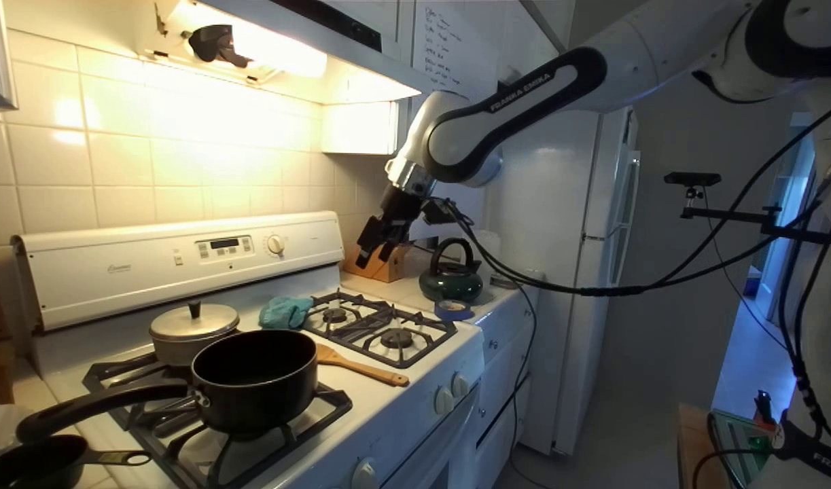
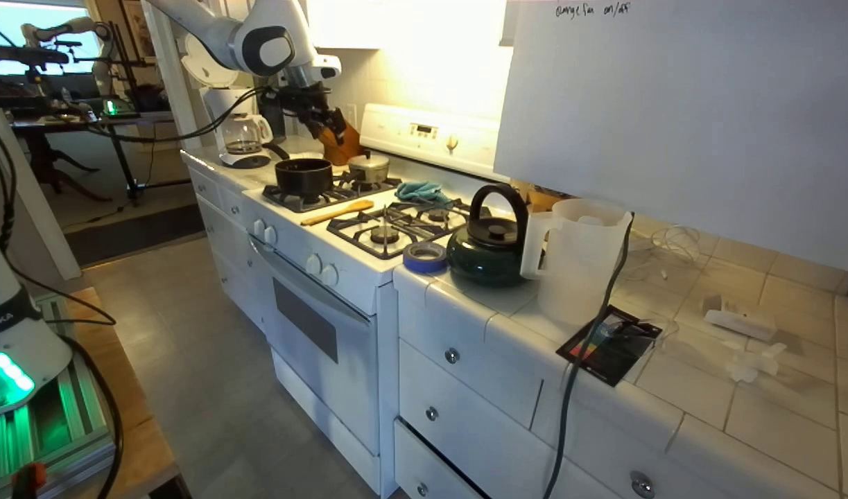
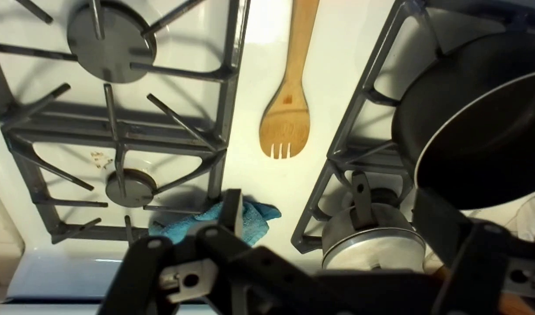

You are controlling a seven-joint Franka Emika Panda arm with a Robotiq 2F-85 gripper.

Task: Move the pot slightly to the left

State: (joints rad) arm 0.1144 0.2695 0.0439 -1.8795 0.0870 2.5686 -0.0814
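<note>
The large round black pot [image 1: 262,394] stands upright on the front burner grate, its long black handle [image 1: 102,402] pointing to the left in this exterior view. The pot also shows in an exterior view [image 2: 304,179]. In the wrist view the pot [image 3: 433,105] is at the right edge, partly cut off, its handle out of view. My gripper [image 3: 330,210] is open, with nothing between its fingers. In both exterior views the gripper [image 1: 374,252] [image 2: 330,126] hangs in the air above the stove, apart from the pot.
A smaller lidded pot [image 1: 194,329] stands behind the black pot. A wooden spatula [image 1: 364,367], a teal cloth [image 1: 286,312] and an unused burner grate [image 1: 378,326] lie beside it. A dark kettle [image 2: 489,253] and blue tape [image 2: 425,258] stand on the counter. A black measuring cup [image 1: 38,462] is near the handle.
</note>
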